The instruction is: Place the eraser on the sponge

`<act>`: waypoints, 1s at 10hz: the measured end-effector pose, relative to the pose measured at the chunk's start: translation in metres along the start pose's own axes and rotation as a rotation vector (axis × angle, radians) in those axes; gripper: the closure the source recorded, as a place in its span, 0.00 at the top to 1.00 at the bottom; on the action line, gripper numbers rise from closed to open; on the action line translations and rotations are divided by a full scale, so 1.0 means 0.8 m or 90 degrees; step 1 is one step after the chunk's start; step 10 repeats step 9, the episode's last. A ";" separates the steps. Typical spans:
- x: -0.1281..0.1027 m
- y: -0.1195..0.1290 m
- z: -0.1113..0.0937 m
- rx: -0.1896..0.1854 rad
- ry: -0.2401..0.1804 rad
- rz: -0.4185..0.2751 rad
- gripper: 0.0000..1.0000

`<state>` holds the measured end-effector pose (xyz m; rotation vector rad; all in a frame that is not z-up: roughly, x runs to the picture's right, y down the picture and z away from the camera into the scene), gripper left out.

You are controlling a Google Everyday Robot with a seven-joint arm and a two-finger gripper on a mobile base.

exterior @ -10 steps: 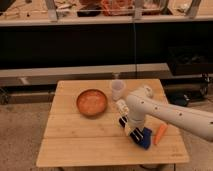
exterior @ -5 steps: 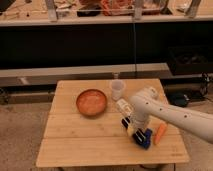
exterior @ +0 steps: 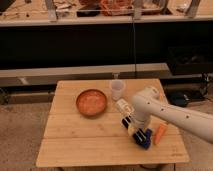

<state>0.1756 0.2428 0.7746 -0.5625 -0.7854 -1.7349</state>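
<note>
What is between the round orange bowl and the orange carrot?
In the camera view: the end effector, right by the deep-blue rectangular sponge.

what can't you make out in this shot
Camera view, all of it:
- Eraser: not clearly seen. The dark patches at the end effector, low over the table beside the sponge, are too blurred to name.
- Sponge: its left part is covered by the end effector.
- Arm: cut off by the right edge.
</note>
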 end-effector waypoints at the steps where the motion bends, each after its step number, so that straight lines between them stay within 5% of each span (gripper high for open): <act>1: 0.000 0.000 -0.001 0.001 0.001 0.000 0.57; 3: -0.002 0.002 -0.003 0.004 0.003 0.000 0.76; 4: -0.003 0.003 -0.002 0.004 0.004 0.000 0.77; 7: -0.004 0.006 -0.004 0.007 0.008 0.000 0.58; 10: -0.005 0.006 -0.007 0.007 0.010 -0.003 0.60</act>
